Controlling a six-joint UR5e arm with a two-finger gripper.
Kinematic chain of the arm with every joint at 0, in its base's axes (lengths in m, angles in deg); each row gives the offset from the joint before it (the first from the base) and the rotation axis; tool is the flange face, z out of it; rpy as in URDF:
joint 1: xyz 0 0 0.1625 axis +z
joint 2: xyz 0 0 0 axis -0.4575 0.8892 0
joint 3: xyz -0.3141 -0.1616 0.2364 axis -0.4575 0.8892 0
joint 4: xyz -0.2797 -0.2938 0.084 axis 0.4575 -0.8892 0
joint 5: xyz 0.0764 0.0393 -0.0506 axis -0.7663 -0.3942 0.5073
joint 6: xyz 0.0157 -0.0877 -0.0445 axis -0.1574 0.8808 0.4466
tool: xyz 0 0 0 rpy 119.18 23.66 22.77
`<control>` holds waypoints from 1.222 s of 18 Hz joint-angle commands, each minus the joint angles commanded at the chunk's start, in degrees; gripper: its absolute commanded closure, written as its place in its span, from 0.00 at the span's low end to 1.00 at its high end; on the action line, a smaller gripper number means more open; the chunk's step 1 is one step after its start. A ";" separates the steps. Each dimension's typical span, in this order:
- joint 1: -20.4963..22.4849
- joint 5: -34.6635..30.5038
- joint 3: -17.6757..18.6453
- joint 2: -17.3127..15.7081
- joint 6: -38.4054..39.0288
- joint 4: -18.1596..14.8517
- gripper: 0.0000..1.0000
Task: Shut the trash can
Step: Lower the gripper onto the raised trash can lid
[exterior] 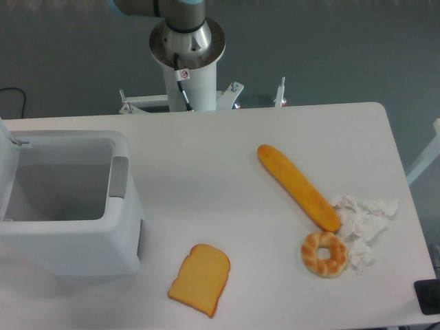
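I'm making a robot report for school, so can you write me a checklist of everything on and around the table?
Surface: white table, rounded corners.
Job's things: trash can at the left, open; inside looks empty; grey latch tab on its right rim; lid only partly in view at the left edge.
Clutter: long bread loaf, ring-shaped bread, toast slice, crumpled paper beside the loaf and ring.
Grippers: nothing seen; only the arm base shows.
Cables: black cable on the floor, far left.
Surroundings: grey floor.
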State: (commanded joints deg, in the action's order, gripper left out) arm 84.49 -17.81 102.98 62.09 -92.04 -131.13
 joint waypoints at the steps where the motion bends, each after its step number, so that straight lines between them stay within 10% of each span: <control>1: 0.09 -1.58 0.09 -0.26 -0.09 0.00 0.00; 22: 9.84 -13.64 6.24 -0.26 -5.28 -0.09 0.00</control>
State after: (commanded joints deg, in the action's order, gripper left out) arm 94.32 -31.45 109.22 61.83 -97.31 -131.22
